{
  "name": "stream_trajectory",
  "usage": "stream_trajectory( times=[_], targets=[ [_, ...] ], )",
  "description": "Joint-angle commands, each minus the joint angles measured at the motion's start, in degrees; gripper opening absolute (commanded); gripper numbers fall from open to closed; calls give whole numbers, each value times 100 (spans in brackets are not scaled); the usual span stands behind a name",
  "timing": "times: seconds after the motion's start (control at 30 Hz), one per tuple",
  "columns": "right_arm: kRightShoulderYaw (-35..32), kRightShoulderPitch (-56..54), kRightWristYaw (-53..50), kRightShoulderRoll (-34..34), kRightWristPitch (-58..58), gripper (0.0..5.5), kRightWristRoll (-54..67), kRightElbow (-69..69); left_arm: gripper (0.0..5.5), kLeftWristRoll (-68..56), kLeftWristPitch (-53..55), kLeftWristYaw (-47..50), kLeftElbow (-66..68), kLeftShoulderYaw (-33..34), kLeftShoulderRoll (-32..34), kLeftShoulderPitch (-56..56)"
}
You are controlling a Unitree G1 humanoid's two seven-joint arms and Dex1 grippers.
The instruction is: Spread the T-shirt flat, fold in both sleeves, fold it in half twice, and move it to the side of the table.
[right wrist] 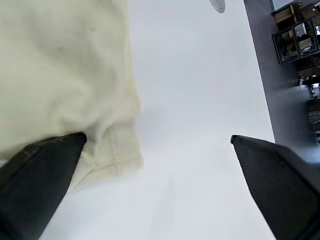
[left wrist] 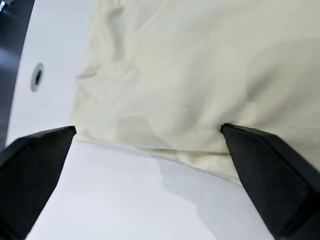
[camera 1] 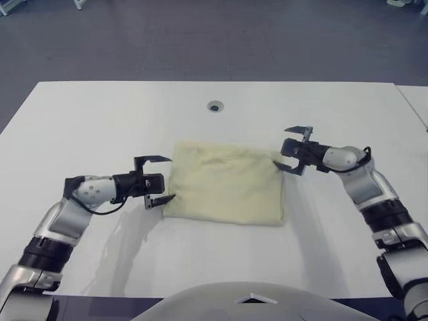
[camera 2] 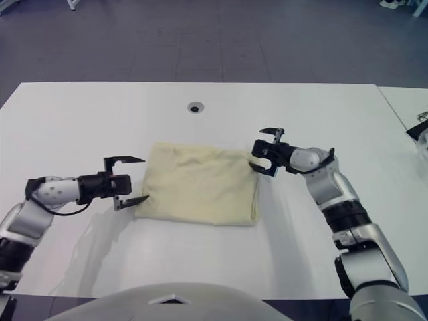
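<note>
The folded pale yellow T-shirt (camera 1: 226,184) is lying mid-frame on the white table (camera 1: 100,114), below a small round hole (camera 1: 215,105). The left gripper (camera 1: 170,178) is sitting at the shirt's left edge, jaws gaping wide and gripping nothing. The right gripper (camera 1: 282,147) is hovering at its upper right corner, jaws likewise spread wide.

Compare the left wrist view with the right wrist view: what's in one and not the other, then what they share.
Left wrist view: the left gripper, open toward a layered edge of the T-shirt. Right wrist view: the right gripper, open at a hemmed corner, and storage shelves beyond the table. Shared: the folded pale-yellow T-shirt, the white table and its cable hole.
</note>
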Motion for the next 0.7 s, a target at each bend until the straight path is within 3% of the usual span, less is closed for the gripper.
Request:
stream_trajectory(
  times=[0.03,0.2,0.33,0.43,0.53,0.7],
  targets=[
    [42,1011,435,-401,507,538,-31,-938,540,828,-602,-68,1278,-637,-68,-699],
    [-254,2296,538,-815,1189,538,7,-2740,540,2093,-2008,645,3976,-1637,-903,-3235],
    [-455,3074,803,-826,2477,538,457,-4388,540,3238,-2194,2061,5611,-2438,-1735,-4843],
    [-601,2866,877,-448,3575,538,1157,-5375,540,3689,-2137,2889,6277,-2813,-2257,-5330],
    [-908,1981,861,-78,4596,538,1780,-5653,540,3951,-2046,3568,6749,-2998,-2559,-5523],
    [-1465,1449,892,-477,5208,538,2230,-5759,540,4000,-1912,4150,7111,-3012,-2718,-5711]
  ],
)
